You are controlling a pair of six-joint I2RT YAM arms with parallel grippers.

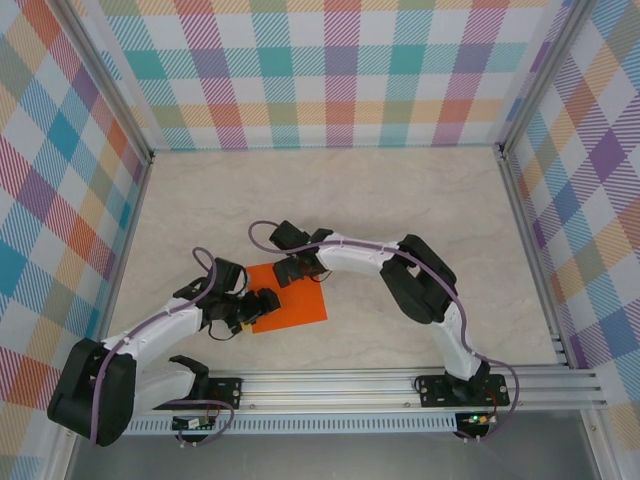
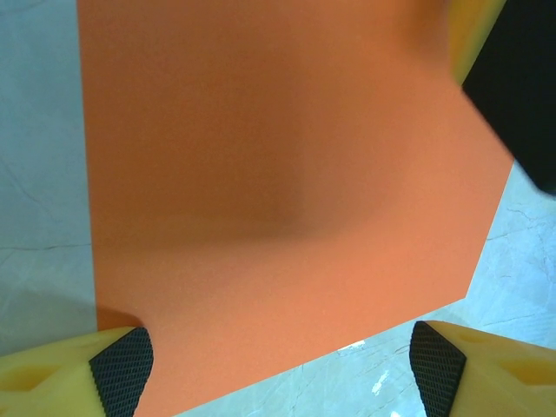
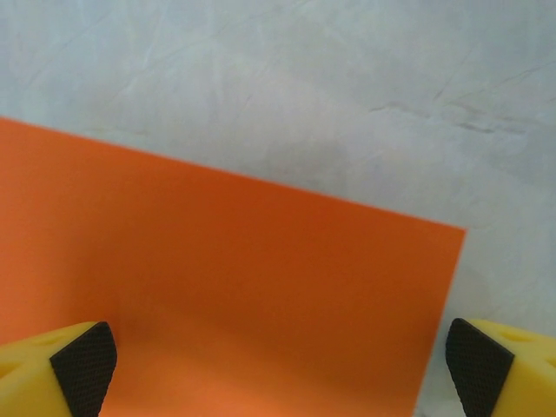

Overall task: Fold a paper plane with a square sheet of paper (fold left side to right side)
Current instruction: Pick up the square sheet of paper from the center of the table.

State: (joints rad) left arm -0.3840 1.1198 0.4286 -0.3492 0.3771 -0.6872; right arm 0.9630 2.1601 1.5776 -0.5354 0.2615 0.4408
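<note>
Well, your flat, bright orange square sheet of paper [image 1: 295, 300] lies on the pale marbled desk [image 1: 400, 200], left of centre and toward its near edge. Your left gripper [image 1: 262, 303] sits at the sheet's left edge, jaws apart, clamping nothing. Your right gripper [image 1: 292, 270] hangs over the sheet's far edge, jaws spread wide, also holding nothing.

Matt square sheet of paper [image 2: 287, 217]; smooth marbled tabletop [image 1: 400, 200].
</note>
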